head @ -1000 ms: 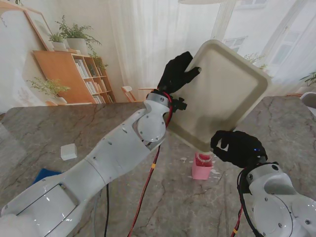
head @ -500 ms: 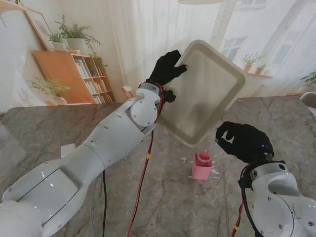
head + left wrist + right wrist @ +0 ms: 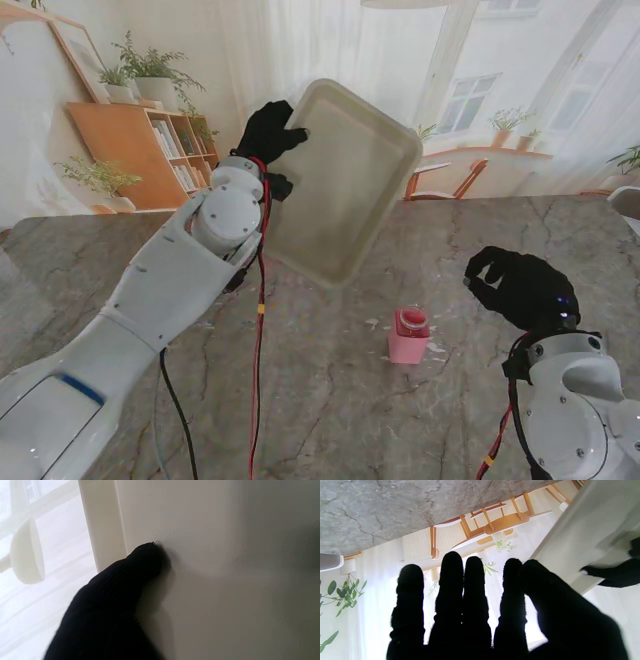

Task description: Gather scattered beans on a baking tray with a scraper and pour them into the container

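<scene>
Left hand [image 3: 268,133]: fingers clamped on the upper left rim of the baking tray [image 3: 345,185], gripping it firmly. In the left wrist view one black-gloved digit [image 3: 146,557] presses flat against the tray's pale surface beside its raised rim. The tray is held off the worktop [image 3: 330,400], steeply tilted, its hollow face turned toward the stand camera, its lowest corner hanging above the marble, to the left of the pink container [image 3: 409,336] and farther from me. No beans can be made out on the tray's surface. Right hand [image 3: 520,290]: raised clear of the worktop on the right side, holding nothing. In the stand view its fingers are curled loosely, while in the right wrist view the fingers [image 3: 451,580] extend side by side with slight gaps and the thumb stands close beside them, touching no object. The container stands upright on the worktop between the two arms, to the left of the right hand and apart from it. Small pale specks lie on the marble around its base; their nature cannot be determined.
</scene>
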Available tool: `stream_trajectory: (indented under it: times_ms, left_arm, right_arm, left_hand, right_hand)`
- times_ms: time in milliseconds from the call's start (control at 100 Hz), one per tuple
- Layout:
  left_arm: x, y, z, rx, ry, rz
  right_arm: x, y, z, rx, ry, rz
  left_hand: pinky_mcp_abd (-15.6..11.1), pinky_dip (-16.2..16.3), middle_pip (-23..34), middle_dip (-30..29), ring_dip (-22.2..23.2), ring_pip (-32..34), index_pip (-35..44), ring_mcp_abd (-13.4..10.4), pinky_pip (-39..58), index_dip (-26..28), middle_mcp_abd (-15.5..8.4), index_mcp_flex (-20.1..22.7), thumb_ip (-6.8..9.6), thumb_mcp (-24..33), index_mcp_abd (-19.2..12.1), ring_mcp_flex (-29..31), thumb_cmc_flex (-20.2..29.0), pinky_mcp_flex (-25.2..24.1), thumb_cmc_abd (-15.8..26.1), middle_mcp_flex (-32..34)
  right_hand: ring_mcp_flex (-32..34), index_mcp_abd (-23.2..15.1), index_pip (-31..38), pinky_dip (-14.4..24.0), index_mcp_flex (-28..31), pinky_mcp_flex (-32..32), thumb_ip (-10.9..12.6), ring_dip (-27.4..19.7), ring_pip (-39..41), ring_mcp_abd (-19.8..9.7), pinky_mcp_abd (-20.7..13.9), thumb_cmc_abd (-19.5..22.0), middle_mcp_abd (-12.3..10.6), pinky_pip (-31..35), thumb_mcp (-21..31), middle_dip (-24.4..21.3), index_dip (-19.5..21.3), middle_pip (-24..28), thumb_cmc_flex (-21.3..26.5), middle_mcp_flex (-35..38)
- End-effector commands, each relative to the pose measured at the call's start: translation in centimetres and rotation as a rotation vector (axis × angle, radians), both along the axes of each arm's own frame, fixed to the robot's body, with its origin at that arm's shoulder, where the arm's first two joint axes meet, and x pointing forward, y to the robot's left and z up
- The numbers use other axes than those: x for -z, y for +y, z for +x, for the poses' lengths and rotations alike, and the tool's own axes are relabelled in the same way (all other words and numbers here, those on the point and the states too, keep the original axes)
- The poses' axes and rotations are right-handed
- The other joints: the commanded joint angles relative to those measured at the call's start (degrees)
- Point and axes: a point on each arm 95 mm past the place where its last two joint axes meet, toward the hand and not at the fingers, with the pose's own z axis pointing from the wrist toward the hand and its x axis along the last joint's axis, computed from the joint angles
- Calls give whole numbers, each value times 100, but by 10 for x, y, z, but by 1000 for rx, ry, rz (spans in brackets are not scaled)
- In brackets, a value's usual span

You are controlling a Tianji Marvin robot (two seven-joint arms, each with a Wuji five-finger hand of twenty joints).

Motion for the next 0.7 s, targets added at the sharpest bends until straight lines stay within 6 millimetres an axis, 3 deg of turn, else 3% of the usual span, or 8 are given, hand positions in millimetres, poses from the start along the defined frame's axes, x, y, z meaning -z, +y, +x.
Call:
stream_trajectory:
  times_ms: [0,400,690]
  left_arm:
    - [19,18,-3,-27,34,22]
    - [67,79,-41,-149,198,106]
    - [113,96,-60,-214,367,64]
  right_arm:
    - [7,-5,3,12,20,17]
    - [25,-14,21,33,-11,89]
    - [40,-10,33,42,3,127]
  left_hand:
    - [-1828,342,-27,35,122,80,-151,-1109,543,76,-630,-257,301,163,816,259,440,211,341,144]
    - [-1930,278,-61,-146,98,111,-296,-1161,681,76,-429,-266,12,-471,527,303,570,242,483,170]
    - [-1860,232,27,-248,158,210,-410,-1122,793,76,-319,-314,-52,-876,460,314,758,267,560,158]
  right_hand:
    - [-32,-88,41,33,-161,-71,-211,-56,-53,-40,-29,-79,-40,63,141,-2,-113,10,-21,-65]
    - [-50,-99,49,24,-146,-114,-213,-68,-79,-43,-11,-76,-50,39,149,-7,-108,2,-52,-70]
    - [-54,-102,36,26,-160,-125,-213,-71,-90,-42,-7,-76,-33,33,155,-10,-118,-6,-47,-72]
